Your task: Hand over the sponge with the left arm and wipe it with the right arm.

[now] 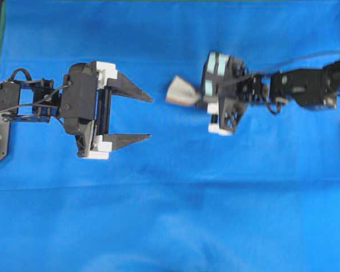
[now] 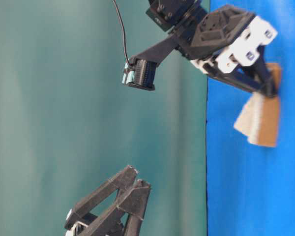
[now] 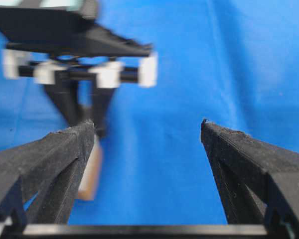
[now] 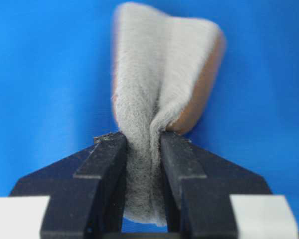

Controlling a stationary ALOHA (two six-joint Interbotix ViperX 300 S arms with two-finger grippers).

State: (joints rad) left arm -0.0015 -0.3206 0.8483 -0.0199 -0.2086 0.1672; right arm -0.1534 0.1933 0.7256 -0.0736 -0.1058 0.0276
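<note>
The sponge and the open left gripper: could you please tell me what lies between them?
Nothing but bare blue cloth. In the overhead view the sponge, pinched by the right gripper, sits clear of the left gripper, whose jaws stand wide apart.

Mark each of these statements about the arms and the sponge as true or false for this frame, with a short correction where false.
1. The sponge is pinched and creased between the right gripper's jaws. True.
2. The left gripper is shut on the sponge. False: its jaws are spread wide and hold nothing.
3. The sponge lies flat on the blue cloth. False: it is held by the right gripper, its free end sticking out towards the left gripper.
4. The two grippers face each other with a gap between them. True.
5. The left gripper carries pale teal patches. False: the teal patches are on the right arm.
</note>
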